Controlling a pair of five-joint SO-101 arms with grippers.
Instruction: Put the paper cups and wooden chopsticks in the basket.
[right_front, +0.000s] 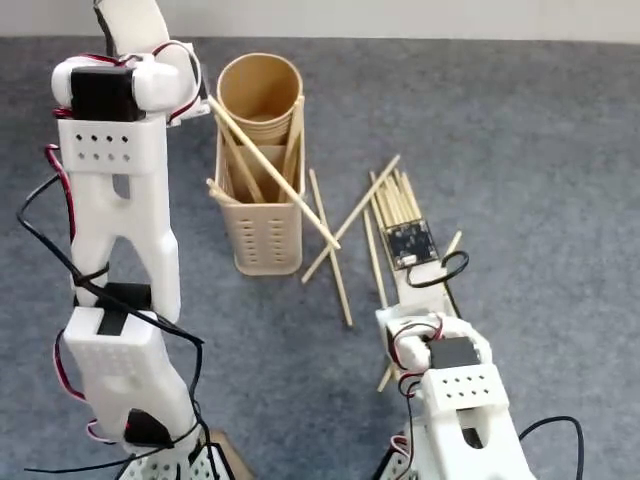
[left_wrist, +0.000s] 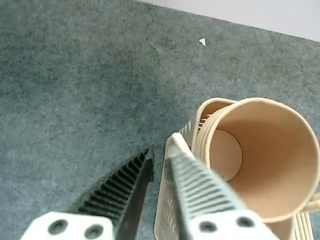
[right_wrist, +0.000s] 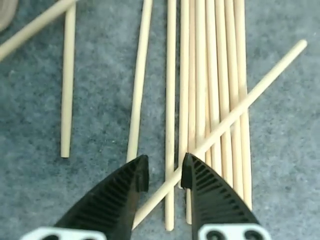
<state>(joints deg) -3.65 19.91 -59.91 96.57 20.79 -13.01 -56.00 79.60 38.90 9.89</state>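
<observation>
End effector of the left arm (left_wrist: 160, 148) hangs just beside the upper corner of the basket (right_front: 268, 240), its black and white fingers parted by a narrow gap with nothing between them; the white finger lies over the basket's rim and the black one stays outside it. The left arm (right_front: 115, 200) stretches up the left side of the grey surface (right_front: 540, 150), with its wrist bent in towards the basket. A stack of paper cups (right_front: 258, 88) stands upright in the basket's far end. Several wooden chopsticks (right_front: 245, 165) lean inside the basket, and one long chopstick (right_front: 290, 190) slants across it, poking out past the near right rim. To the right, loose chopsticks (right_front: 330, 250) lie scattered on the surface, then a tight bundle (right_wrist: 215, 75) lies side by side with one diagonal stick (right_wrist: 240, 102) crossing it. The right arm (right_front: 460, 400) reaches forward low over this bundle. The right end effector (right_wrist: 165, 167) points down with its fingers apart, straddling a single chopstick (right_wrist: 171, 100) and the lower end of the diagonal stick, clamped on neither.
</observation>
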